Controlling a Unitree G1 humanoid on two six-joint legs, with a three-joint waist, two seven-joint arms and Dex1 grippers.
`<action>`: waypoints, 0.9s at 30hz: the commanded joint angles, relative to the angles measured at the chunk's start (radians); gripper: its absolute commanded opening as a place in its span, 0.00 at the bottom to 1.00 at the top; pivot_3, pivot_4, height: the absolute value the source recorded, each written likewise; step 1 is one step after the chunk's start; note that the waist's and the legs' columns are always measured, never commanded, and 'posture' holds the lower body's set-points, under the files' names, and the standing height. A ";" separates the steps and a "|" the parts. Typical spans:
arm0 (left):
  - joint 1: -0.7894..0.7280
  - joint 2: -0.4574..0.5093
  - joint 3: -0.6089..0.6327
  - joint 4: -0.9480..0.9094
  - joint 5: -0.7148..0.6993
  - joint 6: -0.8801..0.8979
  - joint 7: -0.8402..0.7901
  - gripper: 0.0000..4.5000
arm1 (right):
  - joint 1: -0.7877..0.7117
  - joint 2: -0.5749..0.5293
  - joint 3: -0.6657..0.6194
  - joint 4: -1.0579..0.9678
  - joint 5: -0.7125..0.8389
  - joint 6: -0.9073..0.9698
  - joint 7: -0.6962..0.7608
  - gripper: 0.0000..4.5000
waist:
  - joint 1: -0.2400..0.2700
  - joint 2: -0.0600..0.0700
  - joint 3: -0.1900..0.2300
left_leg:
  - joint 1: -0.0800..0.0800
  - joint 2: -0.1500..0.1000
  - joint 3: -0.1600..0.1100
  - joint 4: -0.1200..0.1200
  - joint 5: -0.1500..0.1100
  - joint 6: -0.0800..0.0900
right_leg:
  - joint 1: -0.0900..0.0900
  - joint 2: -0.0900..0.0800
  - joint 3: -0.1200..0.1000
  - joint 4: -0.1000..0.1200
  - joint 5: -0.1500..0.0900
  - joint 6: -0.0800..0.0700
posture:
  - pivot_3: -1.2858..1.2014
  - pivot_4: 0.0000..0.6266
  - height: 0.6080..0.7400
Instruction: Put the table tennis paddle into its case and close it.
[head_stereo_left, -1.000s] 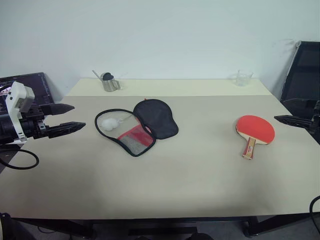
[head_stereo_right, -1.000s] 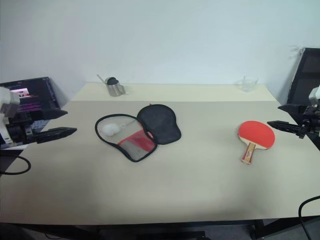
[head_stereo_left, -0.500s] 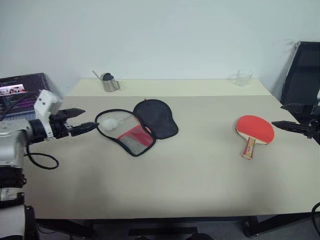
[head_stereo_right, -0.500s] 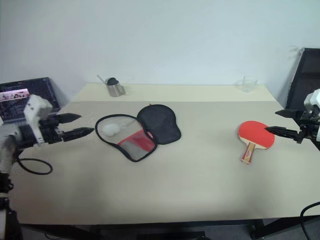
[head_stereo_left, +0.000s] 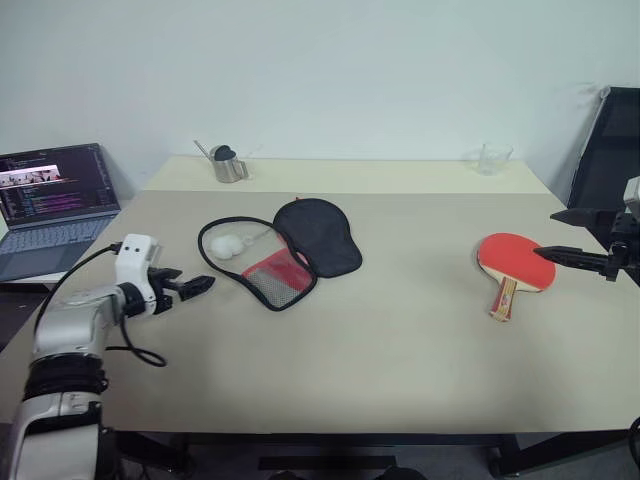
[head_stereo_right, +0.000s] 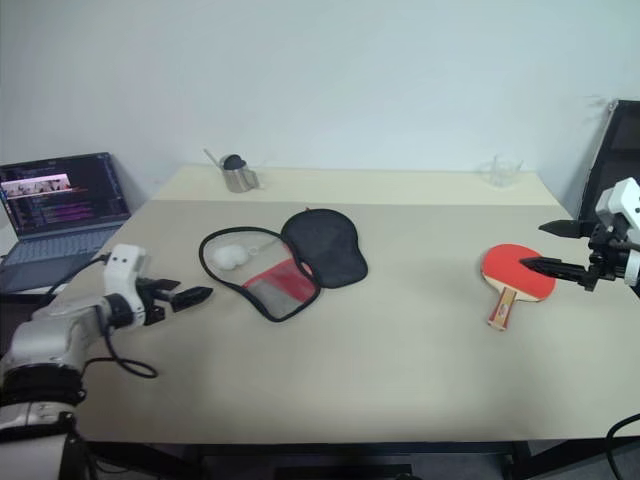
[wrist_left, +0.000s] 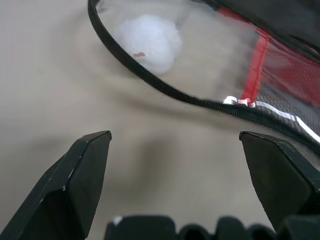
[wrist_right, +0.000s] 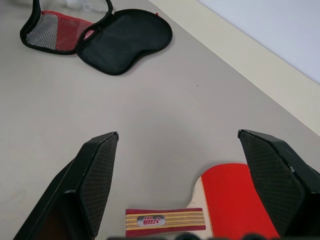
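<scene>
We saw the round red rubber-faced table tennis paddle (head_stereo_left: 512, 264) with its short striped wooden handle lying flat on the beige table (head_stereo_left: 400, 350), toward its right side. Well apart, left of centre, the paddle-shaped black-rimmed fabric case (head_stereo_left: 283, 250) lay unzipped, its two halves spread flat, a white fluffy wad (head_stereo_left: 228, 245) inside. Our left gripper (head_stereo_left: 195, 287) hung just beside the case's rim, fingers spread and empty. Our right gripper (head_stereo_right: 540, 247) hovered at the paddle, fingers likewise spread, holding nothing.
</scene>
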 joint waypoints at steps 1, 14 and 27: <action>-0.024 -0.017 0.010 -0.053 -0.009 0.053 0.052 1.00 | -0.011 -0.007 -0.028 -0.042 0.025 0.010 -0.008 0.93 | -0.002 0.000 0.000 | 0.000 0.000 0.000 0.000 0.000 0.000 | 0.000 0.000 0.000 0.000 0.000 0.000 | 0.52 0.24 1.00; -0.071 -0.136 -0.039 -0.152 -0.018 0.172 0.157 1.00 | 0.030 -0.011 -0.049 -0.104 0.041 0.043 -0.029 0.93 | -0.005 0.000 0.000 | 0.001 0.000 -0.002 0.000 0.000 -0.001 | 0.001 0.000 0.000 0.000 0.000 0.000 | 0.52 0.24 1.00; -0.110 -0.179 -0.088 -0.155 -0.004 0.168 0.149 0.33 | 0.045 -0.017 -0.057 -0.130 0.054 0.051 -0.054 0.94 | -0.005 -0.001 0.000 | 0.000 0.000 -0.002 0.000 0.000 -0.001 | 0.001 0.001 0.000 0.000 0.000 0.000 | 0.52 0.24 1.00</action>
